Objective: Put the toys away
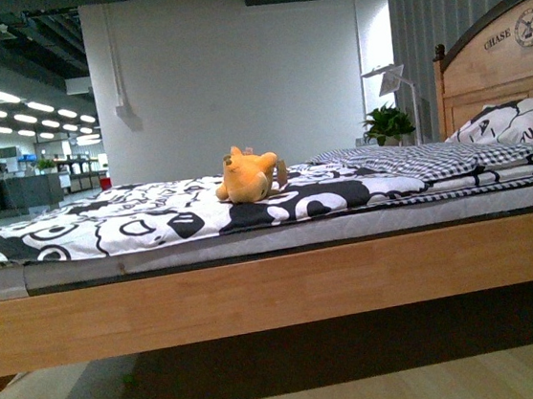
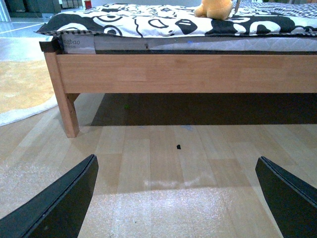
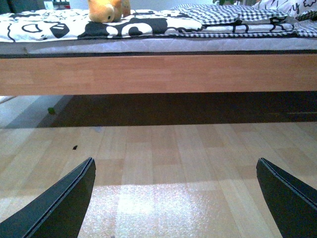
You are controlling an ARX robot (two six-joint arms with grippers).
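Note:
An orange-yellow plush toy [image 1: 248, 177] lies on the black-and-white patterned bedspread [image 1: 135, 224], near the middle of the bed. The same toy [image 2: 214, 8] shows at the edge of the left wrist view, and the toy [image 3: 105, 10] also appears in the right wrist view. My left gripper [image 2: 176, 198] hangs low over the wooden floor, open and empty, well short of the bed. My right gripper [image 3: 176, 198] is likewise open over the floor with nothing between its dark fingers [image 3: 64, 206]. Neither arm appears in the front view.
The bed's wooden side rail [image 1: 277, 294] runs across in front of me, with a leg [image 2: 64, 106] at the foot end. A checked quilt [image 1: 416, 161], a pillow [image 1: 518, 123] and the headboard [image 1: 496, 58] lie to the right. A pale rug [image 2: 22, 89] covers the floor at left.

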